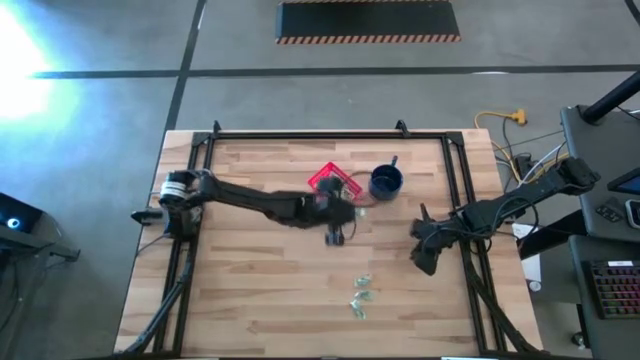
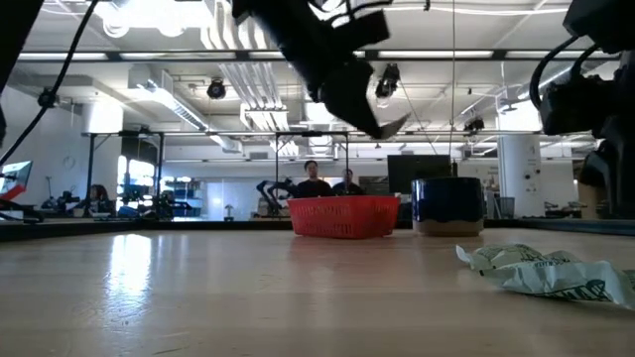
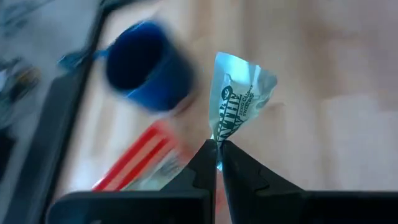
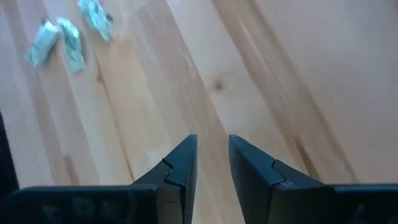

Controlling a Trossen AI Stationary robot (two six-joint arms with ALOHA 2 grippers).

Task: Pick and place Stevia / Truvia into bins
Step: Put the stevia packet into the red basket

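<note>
My left gripper hangs in the air just on the near side of the red basket, shut on one pale green and white sachet. In the left wrist view the basket and the dark blue mug lie below and beyond the fingers. The basket stands on the table beside the mug. Three more sachets lie flat on the wood nearer the near edge; the low view shows them as a crumpled heap. My right gripper waits nearly shut above bare wood at the right. My left gripper pinches the sachet's narrow end between its two fingertips. The rest of the sachet sticks out past the tips, slightly crumpled. It is lifted clear of the table, and in the low view the fingers slant downward well above the basket.
A black frame borders the table's left, far and right sides. The loose sachets lie between the two arms near the near edge. Bare wood spreads left of the basket. People sit in the room beyond the far edge.
</note>
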